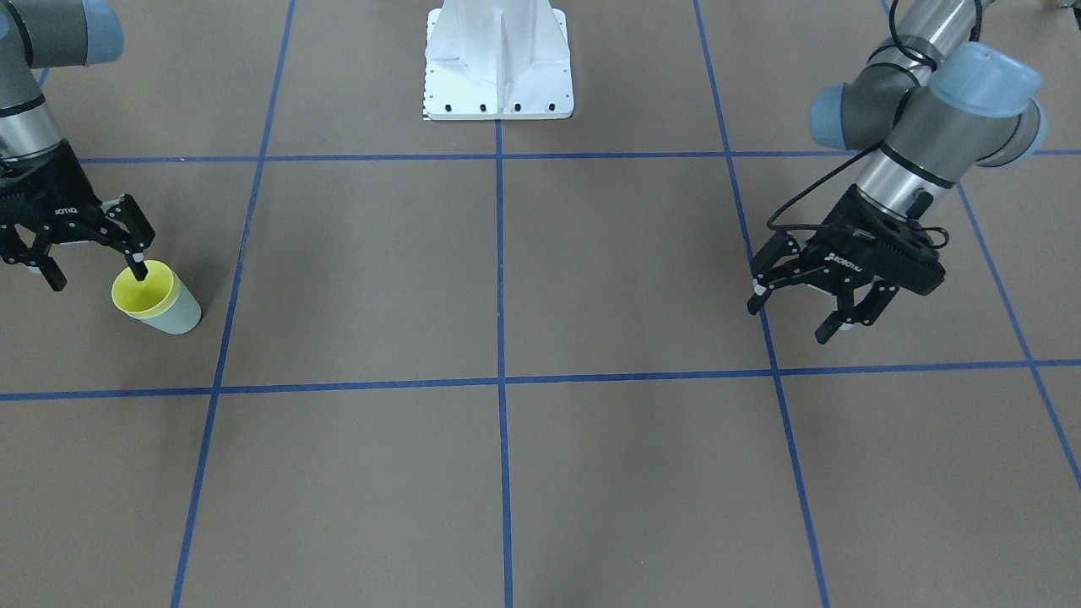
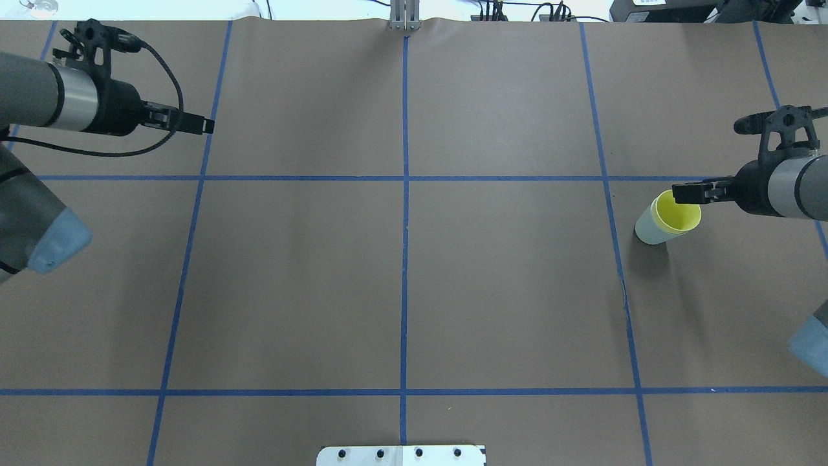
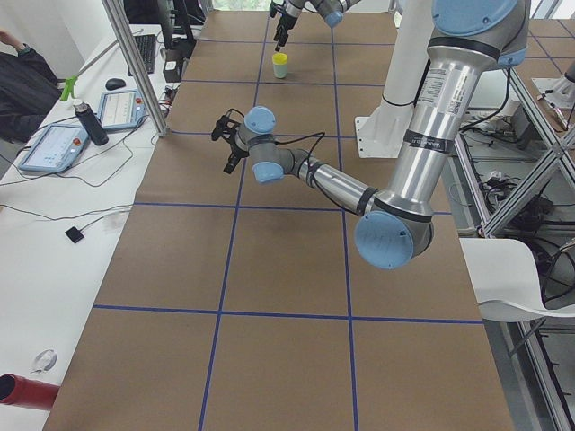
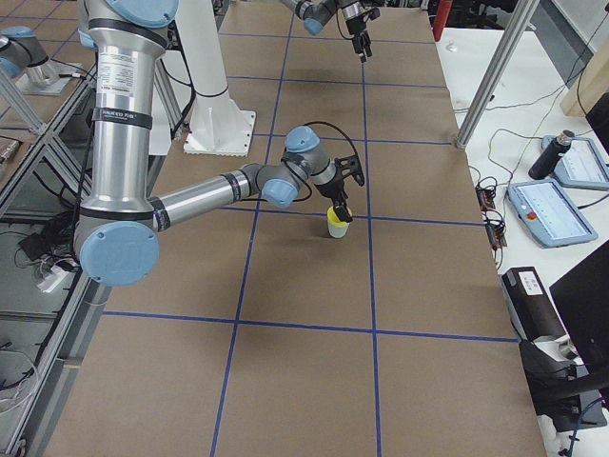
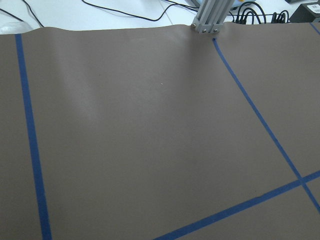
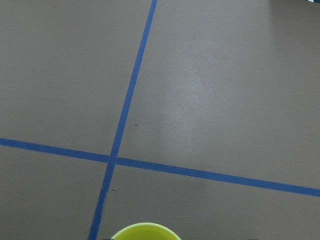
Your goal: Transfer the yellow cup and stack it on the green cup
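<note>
The yellow cup [image 1: 142, 291] sits nested inside the green cup [image 1: 182, 316], both upright on the table on my right side; the pair also shows in the overhead view, yellow cup [image 2: 676, 212] and green cup [image 2: 645, 230]. My right gripper [image 1: 93, 272] is open, with one fingertip [image 1: 138, 270] at the yellow cup's rim and the other well clear of it. The yellow rim [image 6: 145, 232] shows at the bottom edge of the right wrist view. My left gripper [image 1: 790, 321] is open and empty, hovering above bare table far from the cups.
The white robot base plate [image 1: 498, 76] stands at the table's middle near edge. Blue tape lines [image 2: 405, 259] divide the brown table into squares. A bench with tablets [image 4: 557, 209] and an aluminium post [image 4: 495, 67] stand along the table's far edge.
</note>
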Robot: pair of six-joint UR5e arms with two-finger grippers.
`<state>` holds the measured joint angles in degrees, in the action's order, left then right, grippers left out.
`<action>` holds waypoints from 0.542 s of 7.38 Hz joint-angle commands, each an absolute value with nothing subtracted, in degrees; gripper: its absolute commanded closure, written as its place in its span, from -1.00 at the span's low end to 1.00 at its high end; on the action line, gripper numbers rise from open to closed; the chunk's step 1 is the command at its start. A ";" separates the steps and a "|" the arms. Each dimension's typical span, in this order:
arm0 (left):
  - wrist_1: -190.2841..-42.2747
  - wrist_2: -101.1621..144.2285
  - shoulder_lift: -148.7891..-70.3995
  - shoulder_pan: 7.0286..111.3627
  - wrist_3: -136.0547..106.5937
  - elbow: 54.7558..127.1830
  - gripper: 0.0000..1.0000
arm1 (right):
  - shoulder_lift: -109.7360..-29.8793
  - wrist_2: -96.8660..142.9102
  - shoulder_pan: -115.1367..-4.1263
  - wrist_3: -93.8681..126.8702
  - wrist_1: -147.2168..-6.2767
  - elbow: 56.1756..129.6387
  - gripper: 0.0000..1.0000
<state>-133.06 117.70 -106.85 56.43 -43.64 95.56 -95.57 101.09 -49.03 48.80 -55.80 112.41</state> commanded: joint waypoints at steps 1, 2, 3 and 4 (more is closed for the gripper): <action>-123.97 123.29 -106.44 64.56 -29.68 95.36 -1.00 | -94.22 105.80 -50.87 48.78 -56.25 112.06 -0.98; -118.44 125.31 -105.30 68.51 -21.44 95.54 -1.00 | -93.87 108.69 -53.76 48.52 -56.42 111.10 -0.98; -111.95 127.16 -104.25 72.90 -12.74 95.62 -1.00 | -93.87 114.99 -58.40 47.65 -56.60 109.70 -0.98; -105.01 127.18 -103.46 76.43 -4.22 95.71 -1.00 | -93.43 119.66 -62.54 44.16 -56.69 108.21 -0.98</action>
<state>-113.34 126.18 -104.56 71.60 -14.94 95.61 -93.85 113.35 -57.28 47.18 -56.52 109.99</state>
